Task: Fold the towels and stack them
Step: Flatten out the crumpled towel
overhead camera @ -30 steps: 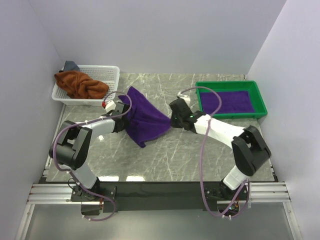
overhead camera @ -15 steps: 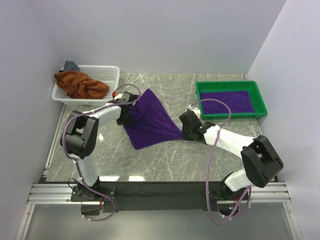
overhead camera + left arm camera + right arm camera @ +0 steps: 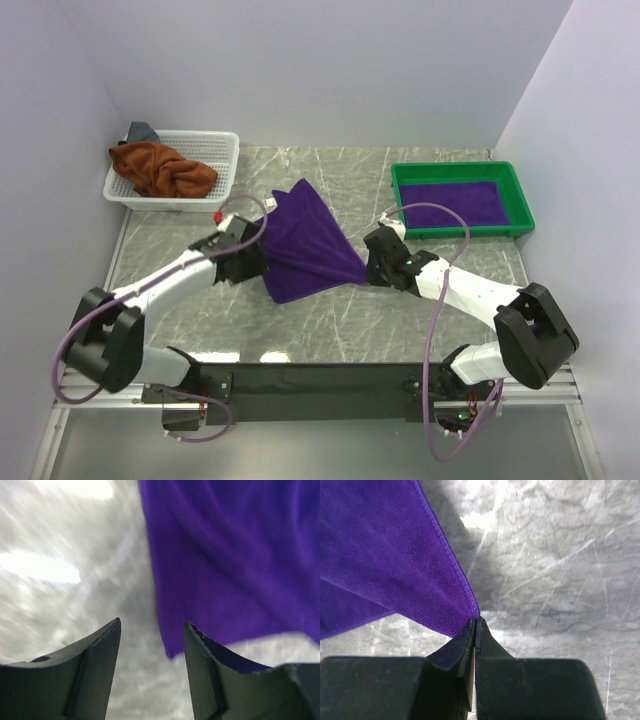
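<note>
A purple towel (image 3: 305, 240) is stretched over the middle of the marble table, drawn to a point at its right corner. My right gripper (image 3: 368, 268) is shut on that corner; in the right wrist view the cloth (image 3: 380, 555) runs up and left from the pinched jaw tips (image 3: 476, 620). At the towel's left edge my left gripper (image 3: 255, 262) stands open. The left wrist view shows nothing between its fingers (image 3: 152, 622), and a loose corner of the towel (image 3: 230, 555) lies just beyond the gap. A second purple towel (image 3: 455, 203) lies flat in the green tray (image 3: 515, 190).
A white mesh basket (image 3: 215, 150) at the back left holds a crumpled rust-brown towel (image 3: 160, 168) with a grey-blue towel (image 3: 142, 131) behind it. Walls close in the table on the left, back and right.
My left gripper opened, let go of the purple towel's left edge and drew back toward me. The towel dropped and spread wider. My right gripper kept its hold and shifted slightly right.
</note>
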Action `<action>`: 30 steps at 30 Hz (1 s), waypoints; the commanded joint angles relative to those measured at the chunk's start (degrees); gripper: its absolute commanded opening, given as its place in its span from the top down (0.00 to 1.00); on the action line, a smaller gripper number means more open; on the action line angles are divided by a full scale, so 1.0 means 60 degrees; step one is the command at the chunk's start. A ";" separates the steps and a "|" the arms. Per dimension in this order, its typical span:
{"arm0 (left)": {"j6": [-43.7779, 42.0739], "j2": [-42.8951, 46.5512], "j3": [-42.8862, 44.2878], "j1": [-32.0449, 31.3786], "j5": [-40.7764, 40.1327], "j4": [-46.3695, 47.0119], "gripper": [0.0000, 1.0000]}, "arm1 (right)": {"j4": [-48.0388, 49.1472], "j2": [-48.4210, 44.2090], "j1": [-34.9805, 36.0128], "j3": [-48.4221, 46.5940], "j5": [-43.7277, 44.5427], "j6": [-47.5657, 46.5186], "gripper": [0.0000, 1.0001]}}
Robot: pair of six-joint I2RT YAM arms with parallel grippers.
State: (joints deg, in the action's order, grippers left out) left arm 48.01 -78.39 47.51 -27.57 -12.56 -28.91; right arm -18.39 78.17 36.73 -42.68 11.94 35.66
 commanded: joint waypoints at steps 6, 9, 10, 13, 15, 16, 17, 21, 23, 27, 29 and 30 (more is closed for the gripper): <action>0.2427 0.0599 -0.1530 -0.1497 0.0775 0.0993 0.46 | 0.0384 -0.0431 0.0075 0.0345 -0.0057 0.0092 1.00; 0.2750 0.0482 -0.1692 -0.1615 0.0818 0.1550 0.49 | 0.0414 -0.0431 0.0075 0.0374 -0.0057 0.0092 1.00; 0.2823 0.0322 -0.1663 -0.1645 0.0847 0.1638 0.49 | 0.0414 -0.0445 0.0060 0.0374 -0.0057 0.0106 1.00; 0.2955 -0.0160 -0.1502 -0.1864 0.0789 0.1654 0.52 | 0.0400 -0.0518 0.0089 0.0404 -0.0028 0.0092 1.00; 0.2999 -0.0367 -0.1472 -0.1966 0.0775 0.1566 0.56 | 0.0385 -0.0592 0.0075 0.0447 0.0001 0.0092 1.00; 0.3043 -0.0455 -0.1487 -0.1996 0.0745 0.1537 0.57 | 0.0370 -0.0650 0.0075 0.0448 0.0001 0.0092 1.00; 0.3130 -0.0470 -0.1531 -0.1996 0.0687 0.1507 0.59 | 0.0356 -0.0665 0.0075 0.0462 0.0016 0.0106 1.00; 0.3292 -0.0295 -0.1765 -0.2026 0.0526 0.1332 0.60 | 0.0355 -0.0811 0.0075 0.0477 0.0045 0.0107 1.00; 0.3351 -0.0265 -0.1809 -0.2026 0.0438 0.1229 0.62 | 0.0370 -0.0870 0.0089 0.0506 0.0060 0.0121 1.00; 0.3453 -0.0382 -0.1911 -0.2011 0.0394 0.1156 0.68 | 0.0429 -0.0885 0.0075 0.0535 0.0060 0.0107 1.00; 0.3497 -0.0412 -0.1999 -0.2011 0.0364 0.1170 0.75 | 0.0429 -0.0929 0.0075 0.0564 0.0074 0.0107 1.00; 0.3512 -0.0412 -0.2043 -0.2011 0.0335 0.1141 0.79 | 0.0458 -0.0943 0.0089 0.0579 0.0060 0.0136 1.00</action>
State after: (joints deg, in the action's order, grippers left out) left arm 67.90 -79.99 37.32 -39.24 -9.32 -20.12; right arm -17.10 74.56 36.88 -40.03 11.11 36.16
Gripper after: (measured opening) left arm 0.235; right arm 0.011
